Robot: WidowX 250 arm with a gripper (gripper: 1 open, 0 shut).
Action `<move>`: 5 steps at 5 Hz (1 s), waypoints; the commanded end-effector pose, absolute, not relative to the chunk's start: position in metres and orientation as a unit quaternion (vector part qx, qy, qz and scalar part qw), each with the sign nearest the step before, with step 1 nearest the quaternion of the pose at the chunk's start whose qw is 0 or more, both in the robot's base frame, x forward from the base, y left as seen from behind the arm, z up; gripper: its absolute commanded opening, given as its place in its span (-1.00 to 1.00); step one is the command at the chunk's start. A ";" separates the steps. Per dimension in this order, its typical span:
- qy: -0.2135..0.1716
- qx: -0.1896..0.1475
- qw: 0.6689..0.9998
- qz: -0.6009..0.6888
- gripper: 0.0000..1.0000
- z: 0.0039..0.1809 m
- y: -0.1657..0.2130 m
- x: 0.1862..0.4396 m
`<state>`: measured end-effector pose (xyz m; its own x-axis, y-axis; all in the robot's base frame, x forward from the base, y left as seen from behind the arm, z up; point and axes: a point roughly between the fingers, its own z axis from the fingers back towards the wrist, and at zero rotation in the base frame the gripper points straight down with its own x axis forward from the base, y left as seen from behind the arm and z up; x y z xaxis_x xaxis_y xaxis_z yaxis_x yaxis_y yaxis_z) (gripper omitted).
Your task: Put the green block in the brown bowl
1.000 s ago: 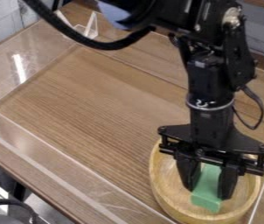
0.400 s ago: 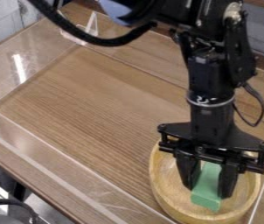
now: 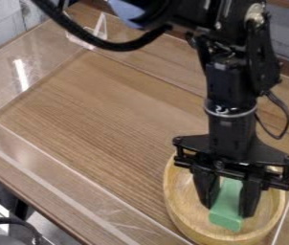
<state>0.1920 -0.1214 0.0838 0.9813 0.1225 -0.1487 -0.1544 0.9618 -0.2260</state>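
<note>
Gripping the green block, the end effector seemingly rests it inside the brown bowl.

A wooden tabletop with straight brown grain fills most of the view. Clear acrylic walls fence it along the far and left sides, catching pale glare. At the near left, a dark floor shows below the edge.

arm: black, reaching steeply downward; gripper: pointing down, fingers clamped on the green block
</note>
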 end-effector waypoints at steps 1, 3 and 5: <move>0.047 -0.130 0.987 0.075 -1.00 0.095 -0.122 0.202; 0.048 -0.132 0.987 0.078 -1.00 0.093 -0.118 0.204; 0.049 -0.133 0.987 0.081 -1.00 0.091 -0.115 0.206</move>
